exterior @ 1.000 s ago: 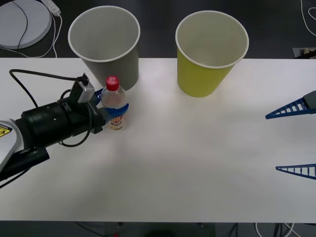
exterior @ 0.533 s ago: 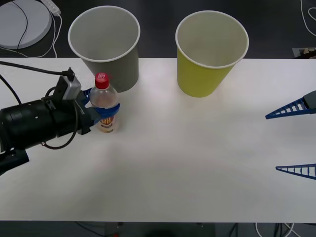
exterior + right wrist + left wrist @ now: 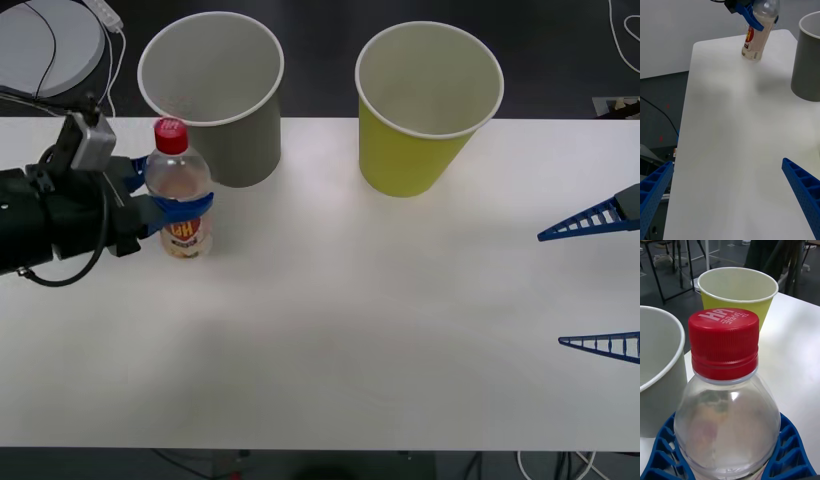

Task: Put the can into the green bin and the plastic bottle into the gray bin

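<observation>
- Front view showed your left gripper (image 3: pixel 168 205) at about nine o'clock on the table (image 3: pixel 350 330), its blue ribbed fingers (image 3: pixel 185 204) clamped around the plastic bottle (image 3: pixel 180 195) just below the shoulder.
- You had the bottle upright, red cap (image 3: pixel 170 134) on top, yellow-and-red label (image 3: pixel 186 236) below the fingers. From the right wrist view its base (image 3: pixel 751 56) looked well clear of the tabletop, though you could not tell for sure.
- Your held bottle sat at about seven o'clock from the gray bin (image 3: pixel 215 95), just beside its wall; whether they touched was not clear.
- You had the gray bin standing upright at about eleven o'clock on the table, at the far edge, white inside showing.
- You had the green bin (image 3: pixel 425 105) upright at about one o'clock, well apart from the gray one and from the bottle.
- Left wrist view gave you the cap (image 3: pixel 724 341) close up with white lettering, both blue fingers (image 3: pixel 788 450) wrapped against the clear body (image 3: pixel 728 427), the gray bin's rim (image 3: pixel 675 356) near, and the green bin (image 3: pixel 738 296) beyond.
- Your right gripper (image 3: pixel 597 281) waited at three o'clock at the table's edge, its two blue fingers spread wide with nothing between them.
- Right wrist view showed you those fingers (image 3: pixel 803 195) wide apart over bare tabletop (image 3: pixel 733 142), with the gripped bottle (image 3: pixel 758 35) and the gray bin (image 3: pixel 807 60) farther off.
</observation>
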You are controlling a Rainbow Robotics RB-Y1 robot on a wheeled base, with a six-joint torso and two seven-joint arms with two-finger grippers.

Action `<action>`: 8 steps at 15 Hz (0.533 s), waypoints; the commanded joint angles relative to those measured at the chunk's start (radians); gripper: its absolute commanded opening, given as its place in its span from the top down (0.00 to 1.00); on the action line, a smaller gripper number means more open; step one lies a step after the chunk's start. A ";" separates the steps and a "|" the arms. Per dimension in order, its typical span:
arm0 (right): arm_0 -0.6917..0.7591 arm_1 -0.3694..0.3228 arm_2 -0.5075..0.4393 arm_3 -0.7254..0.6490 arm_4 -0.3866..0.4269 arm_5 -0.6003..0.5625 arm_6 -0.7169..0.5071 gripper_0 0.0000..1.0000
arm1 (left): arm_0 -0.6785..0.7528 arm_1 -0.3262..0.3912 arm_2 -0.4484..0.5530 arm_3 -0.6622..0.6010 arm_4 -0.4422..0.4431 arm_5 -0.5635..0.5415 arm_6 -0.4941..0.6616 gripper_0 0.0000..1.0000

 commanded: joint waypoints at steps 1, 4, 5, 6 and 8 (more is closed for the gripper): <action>0.000 0.000 0.000 0.000 0.000 0.000 0.000 0.00 | -0.007 0.031 0.038 -0.013 0.007 -0.031 0.020 1.00; 0.000 0.000 0.000 0.000 0.000 0.000 0.000 0.00 | -0.027 0.104 0.043 -0.011 0.044 -0.031 0.047 1.00; 0.000 0.000 0.000 0.000 0.000 0.000 0.000 0.00 | -0.032 0.128 0.048 -0.011 0.060 -0.031 0.058 1.00; 0.000 0.000 0.000 0.000 0.000 0.000 0.000 0.00 | -0.035 0.150 0.048 -0.011 0.070 -0.031 0.066 1.00; 0.000 0.000 0.000 0.000 0.000 0.000 0.000 0.00 | -0.044 0.214 0.051 -0.007 0.102 -0.031 0.092 1.00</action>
